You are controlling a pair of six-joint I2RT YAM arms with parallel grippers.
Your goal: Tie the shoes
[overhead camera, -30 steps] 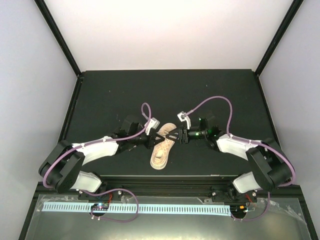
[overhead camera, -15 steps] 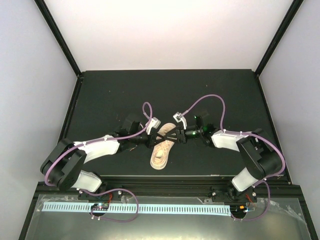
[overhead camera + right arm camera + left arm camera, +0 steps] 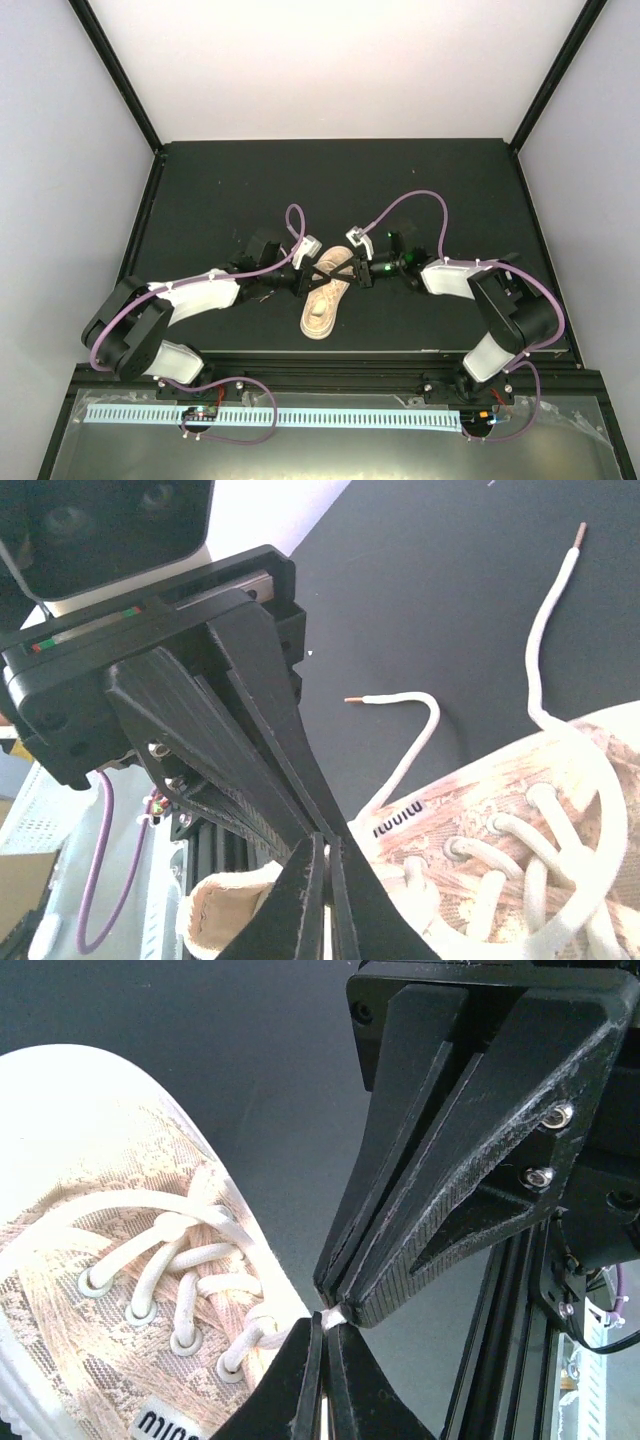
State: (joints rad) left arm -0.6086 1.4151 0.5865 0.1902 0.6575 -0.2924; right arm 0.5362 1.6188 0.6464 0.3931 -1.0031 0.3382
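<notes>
The beige shoe (image 3: 325, 295) lies on the black table, toe away from the arm bases. My left gripper (image 3: 320, 273) and right gripper (image 3: 331, 271) meet tip to tip above its laced middle. In the left wrist view my left gripper (image 3: 326, 1322) is shut on a short white bit of lace (image 3: 338, 1315), and the right gripper's closed tips (image 3: 338, 1305) pinch the same bit. The right wrist view shows my right gripper (image 3: 326, 842) shut over the shoe (image 3: 500, 810), close to the heel opening. Two lace ends (image 3: 395, 697) (image 3: 555, 590) trail loose on the table.
The black table (image 3: 220, 190) is walled in white at the back and both sides. A slotted metal rail (image 3: 330, 415) runs along the near edge below the arm bases. Purple cables (image 3: 420, 205) loop above both wrists.
My right gripper has come down a little at the left gripper's tips over the shoe and gone from open to shut on the lace. The left gripper has stayed shut in place.
</notes>
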